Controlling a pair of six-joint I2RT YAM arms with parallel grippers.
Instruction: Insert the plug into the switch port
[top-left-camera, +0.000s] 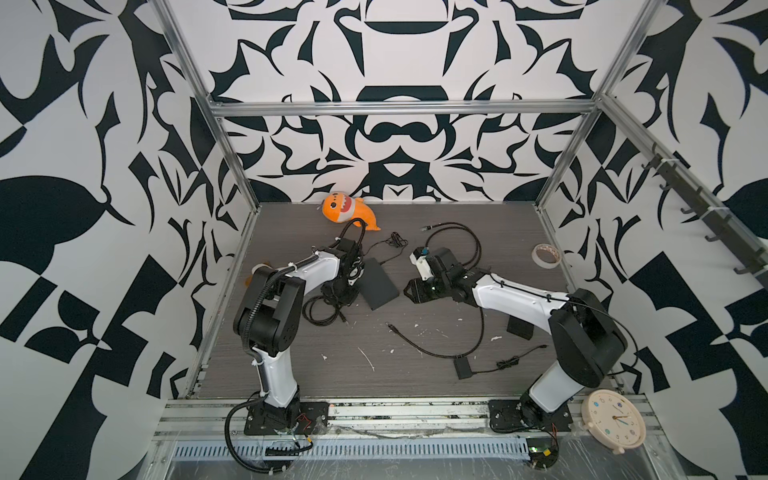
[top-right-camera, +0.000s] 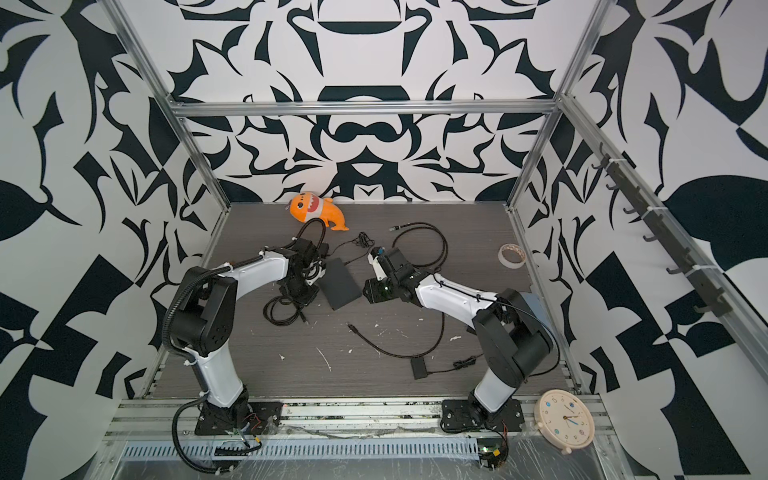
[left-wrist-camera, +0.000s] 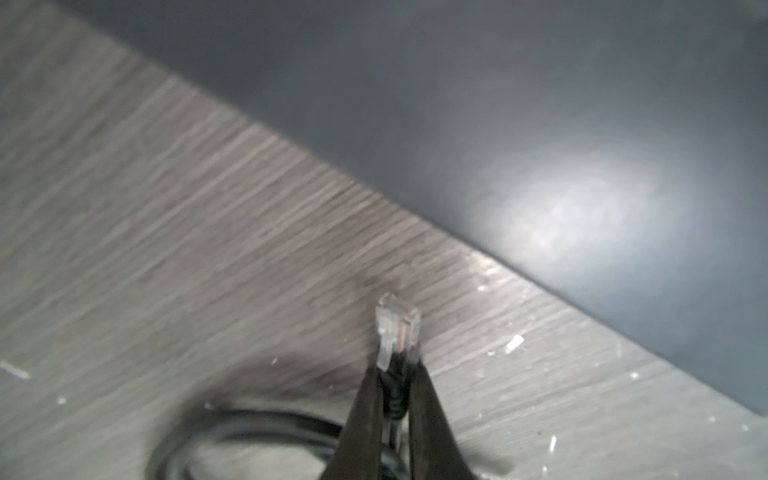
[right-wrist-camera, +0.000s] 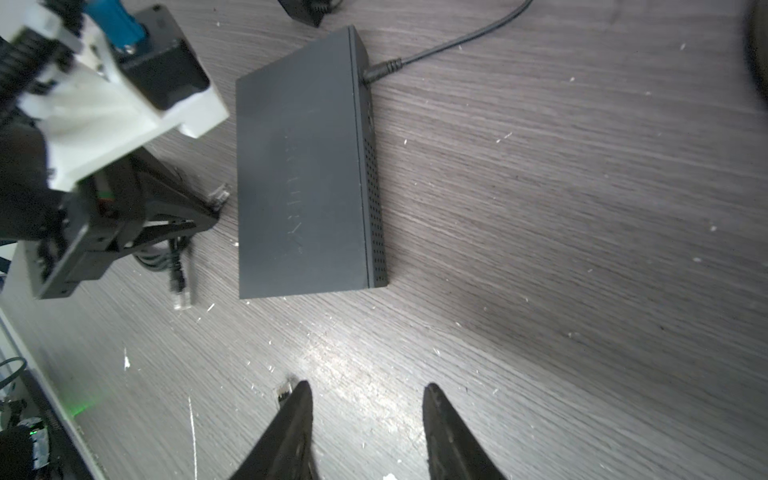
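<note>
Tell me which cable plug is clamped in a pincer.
The clear plug in the left pincer, beside the switch; the others lie loose on the table.

Black-and-white patterned walls (top-left-camera: 395, 62) surround a scuffed grey wood-grain tabletop (top-left-camera: 332, 374).

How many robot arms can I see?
2. The left arm, on the left, holds the plug beside the black switch; the right arm reaches in from the right. None seems hidden.
</note>
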